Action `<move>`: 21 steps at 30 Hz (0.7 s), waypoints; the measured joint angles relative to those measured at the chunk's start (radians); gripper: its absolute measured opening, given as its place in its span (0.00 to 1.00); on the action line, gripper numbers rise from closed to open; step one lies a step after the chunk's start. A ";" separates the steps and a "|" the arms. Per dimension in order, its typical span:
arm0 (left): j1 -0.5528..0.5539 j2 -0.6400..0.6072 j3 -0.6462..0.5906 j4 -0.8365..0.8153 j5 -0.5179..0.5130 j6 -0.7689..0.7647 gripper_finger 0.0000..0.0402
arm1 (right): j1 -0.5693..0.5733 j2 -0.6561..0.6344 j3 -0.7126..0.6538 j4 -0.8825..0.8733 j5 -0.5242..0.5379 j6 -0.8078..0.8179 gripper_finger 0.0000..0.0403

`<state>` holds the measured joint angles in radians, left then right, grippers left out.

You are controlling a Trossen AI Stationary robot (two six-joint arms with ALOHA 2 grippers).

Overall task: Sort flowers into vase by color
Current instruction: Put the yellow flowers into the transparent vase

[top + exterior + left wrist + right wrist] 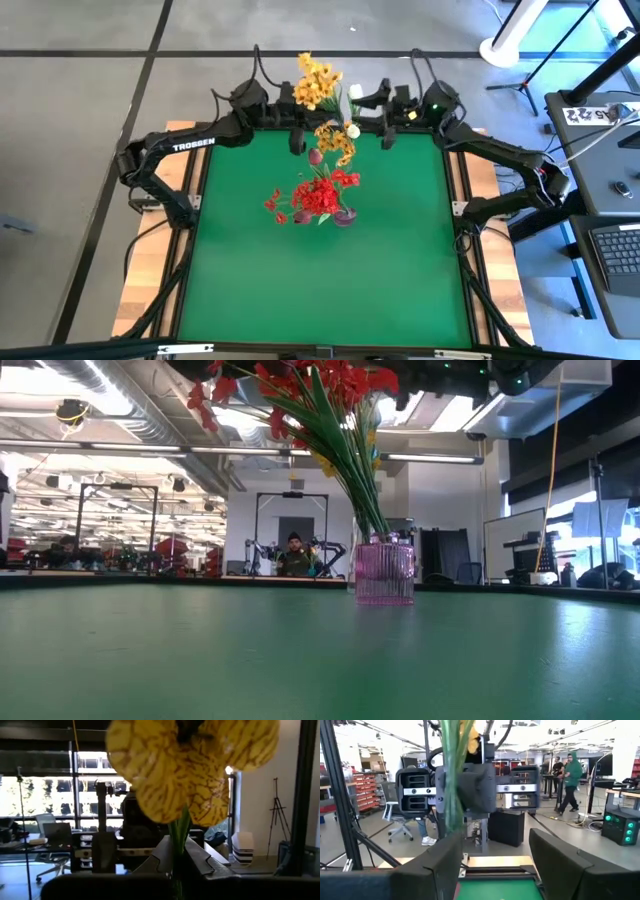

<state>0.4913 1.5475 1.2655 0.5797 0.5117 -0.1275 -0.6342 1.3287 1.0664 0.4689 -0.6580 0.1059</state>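
A pink ribbed glass vase (pixel 385 572) stands mid-table (pixel 345 215) and holds green stems with red blossoms (pixel 318 195) and dark red tulip buds (pixel 316 157). A yellow-orange cluster (pixel 337 142) and a white tulip bud (pixel 352 130) show just beyond them, the feet of their stems hidden. My left gripper (pixel 308 112) hovers at the far edge, shut on a yellow flower (pixel 318 85) whose blossom fills the left wrist view (pixel 190 765). My right gripper (pixel 372 115) faces it from the right, open (pixel 492 870), touching nothing. My left gripper (pixel 179 845) pinches the yellow flower's green stem (pixel 179 832) between its two fingers, a short way below the blossom. The fingers come level from the table's left and lie across the stem. The flower stands upright above them, lifted clear; its lower stem is hidden.
Both arms fold along the table's far edge, grippers facing each other. The green mat (pixel 320 290) lies bare near, left and right of the vase. A desk with a keyboard (pixel 620 250) stands off the right side. A person (pixel 569 780) walks in the room behind.
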 joint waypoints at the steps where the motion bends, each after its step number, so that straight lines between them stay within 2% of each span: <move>1: -0.008 0.000 0.000 0.000 -0.016 0.006 0.01 | 0.016 0.006 0.000 0.008 0.025 0.000 0.57; 5: -0.021 0.000 0.000 -0.001 -0.035 0.025 0.01 | 0.060 0.026 0.018 0.001 0.062 -0.008 0.57; 9: -0.021 0.000 0.000 -0.005 -0.063 0.014 0.01 | 0.079 0.044 0.053 -0.015 0.003 0.026 0.57; 15: -0.036 0.000 0.000 -0.010 -0.066 0.004 0.02 | 0.118 0.052 0.075 -0.075 -0.008 0.015 0.56; 18: -0.050 0.000 0.000 -0.011 -0.066 0.004 0.03 | 0.127 0.052 0.075 -0.080 -0.017 0.015 0.50; 21: -0.064 0.000 0.000 -0.015 -0.083 0.004 0.04 | 0.126 0.051 0.075 -0.078 -0.017 0.018 0.36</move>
<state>0.4268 1.5471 1.2655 0.5650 0.4292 -0.1239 -0.5081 1.3800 1.1416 0.3912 -0.6746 0.1242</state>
